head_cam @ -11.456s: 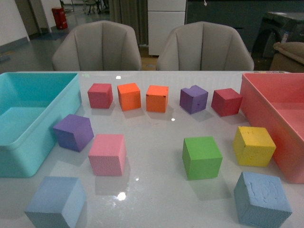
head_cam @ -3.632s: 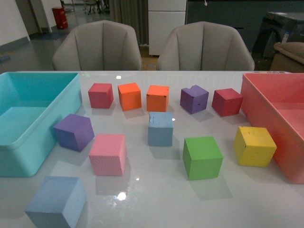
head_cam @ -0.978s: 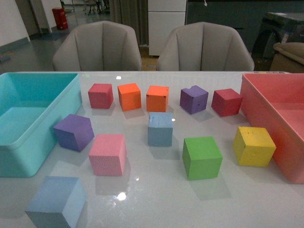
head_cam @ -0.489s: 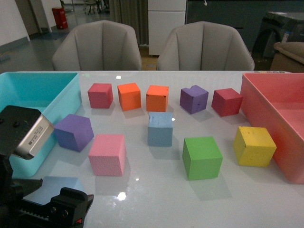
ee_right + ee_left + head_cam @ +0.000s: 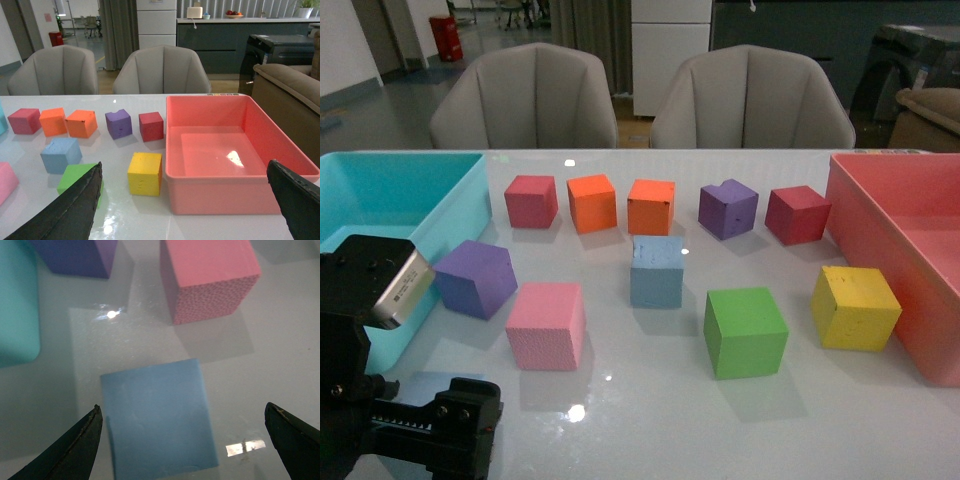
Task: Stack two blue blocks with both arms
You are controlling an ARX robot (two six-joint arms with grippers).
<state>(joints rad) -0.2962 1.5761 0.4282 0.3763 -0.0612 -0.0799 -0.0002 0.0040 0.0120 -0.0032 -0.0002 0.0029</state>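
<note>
Near the table's [image 5: 650, 430] front left corner, the left gripper [image 5: 181, 409] hangs spread wide over one blue block [image 5: 157, 415], flat and slightly skewed to its fingers [image 5: 75, 445]; the other blue block [image 5: 656, 271] sits mid-table; the right gripper [image 5: 183, 167] gapes empty.

Blue block [image 5: 157, 417] sides clear for left claw [image 5: 181, 410]; pink cube [image 5: 207, 277] close beyond.

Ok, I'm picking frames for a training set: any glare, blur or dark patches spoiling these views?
Front view: a glare spot on the glossy table near the pink block, left arm very dark. Left wrist view: blue block sharp, small highlights on the table. Right wrist view: bright reflection in the red bin, otherwise clear.
</note>
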